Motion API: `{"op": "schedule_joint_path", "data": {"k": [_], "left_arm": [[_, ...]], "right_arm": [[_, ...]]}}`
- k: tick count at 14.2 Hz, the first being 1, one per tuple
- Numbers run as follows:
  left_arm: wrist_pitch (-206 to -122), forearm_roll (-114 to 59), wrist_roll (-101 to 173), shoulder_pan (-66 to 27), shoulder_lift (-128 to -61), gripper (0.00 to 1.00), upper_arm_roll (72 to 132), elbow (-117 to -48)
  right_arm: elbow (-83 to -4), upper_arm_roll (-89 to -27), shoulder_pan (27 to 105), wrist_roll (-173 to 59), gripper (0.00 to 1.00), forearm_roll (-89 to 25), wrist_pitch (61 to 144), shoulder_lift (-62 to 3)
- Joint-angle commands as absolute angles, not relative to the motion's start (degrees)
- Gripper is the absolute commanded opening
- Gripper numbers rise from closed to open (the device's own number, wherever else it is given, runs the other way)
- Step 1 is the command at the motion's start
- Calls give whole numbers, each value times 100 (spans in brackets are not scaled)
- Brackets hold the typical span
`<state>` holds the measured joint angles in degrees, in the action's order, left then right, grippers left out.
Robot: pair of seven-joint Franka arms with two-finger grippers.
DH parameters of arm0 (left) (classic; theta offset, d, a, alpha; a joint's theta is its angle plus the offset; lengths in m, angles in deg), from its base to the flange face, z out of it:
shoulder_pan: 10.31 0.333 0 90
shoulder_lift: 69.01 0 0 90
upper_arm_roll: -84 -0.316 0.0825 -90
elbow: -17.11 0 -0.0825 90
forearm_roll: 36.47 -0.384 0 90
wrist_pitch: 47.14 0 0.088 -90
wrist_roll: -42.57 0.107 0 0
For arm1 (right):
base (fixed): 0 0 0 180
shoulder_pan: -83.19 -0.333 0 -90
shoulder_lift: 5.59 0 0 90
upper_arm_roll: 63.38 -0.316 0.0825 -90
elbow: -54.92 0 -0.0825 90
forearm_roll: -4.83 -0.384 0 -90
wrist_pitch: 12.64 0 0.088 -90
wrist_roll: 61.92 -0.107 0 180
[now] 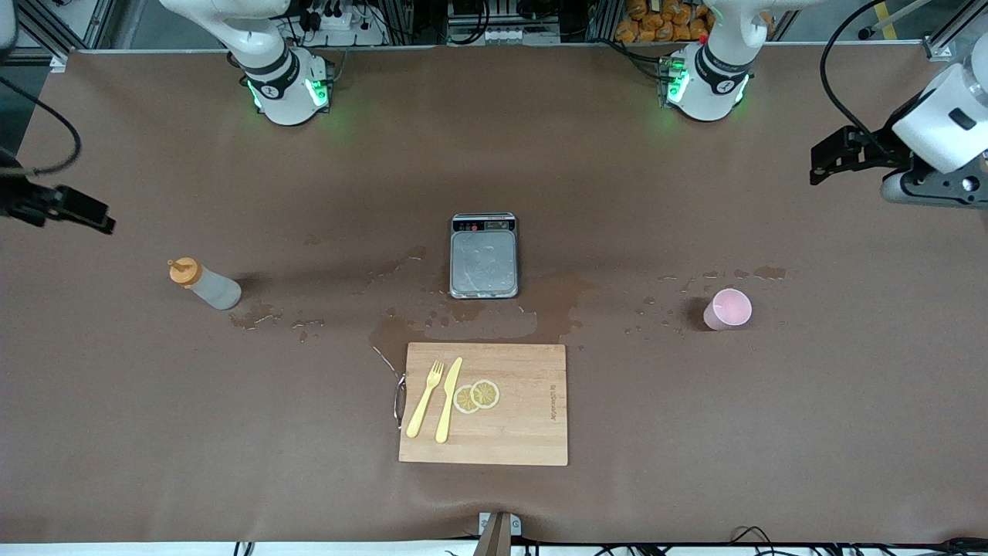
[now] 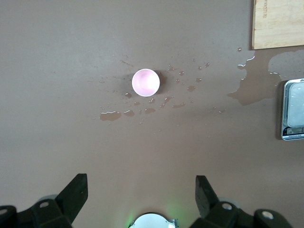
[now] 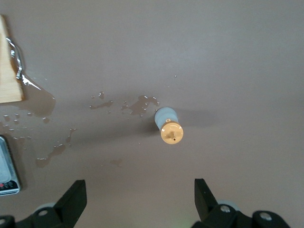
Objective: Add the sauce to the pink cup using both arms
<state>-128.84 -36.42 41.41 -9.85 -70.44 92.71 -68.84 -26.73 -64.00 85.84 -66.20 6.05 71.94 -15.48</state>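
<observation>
Left gripper [image 2: 137,197] wide, empty – pink cup [image 1: 727,309] at its 12 o'clock; right gripper [image 3: 137,199] wide – sauce [image 1: 204,284] upright below

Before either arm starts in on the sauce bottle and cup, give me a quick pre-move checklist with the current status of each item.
1. Sauce bottle upright, cap on: ok.
2. Pink cup upright, mouth open: ok.
3. Left tool open, high over the table near the cup: ok.
4. Right tool open, high over the table near the bottle: ok.
5. Table dry: not ok, puddles around the scale.
6. Cup contents: cannot tell.
</observation>
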Motion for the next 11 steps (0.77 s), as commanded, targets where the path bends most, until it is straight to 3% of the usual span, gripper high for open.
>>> {"op": "schedule_joint_path", "data": {"k": [1,4,11], "left_arm": [[-13090,-3550,4151,-943,-6989,100,9323,-7201],[-13448,-3366,4151,-934,-6989,100,9332,-7525],[-14046,-3418,4160,-934,-7349,100,9305,-7938]], "right_arm": [[-2374,-6470,8347,-6596,100,893,7234,-2202],[-2374,-6470,8074,-6588,100,1510,7516,-2370],[-2436,-6452,8310,-6605,100,1432,7411,-2581]]}}
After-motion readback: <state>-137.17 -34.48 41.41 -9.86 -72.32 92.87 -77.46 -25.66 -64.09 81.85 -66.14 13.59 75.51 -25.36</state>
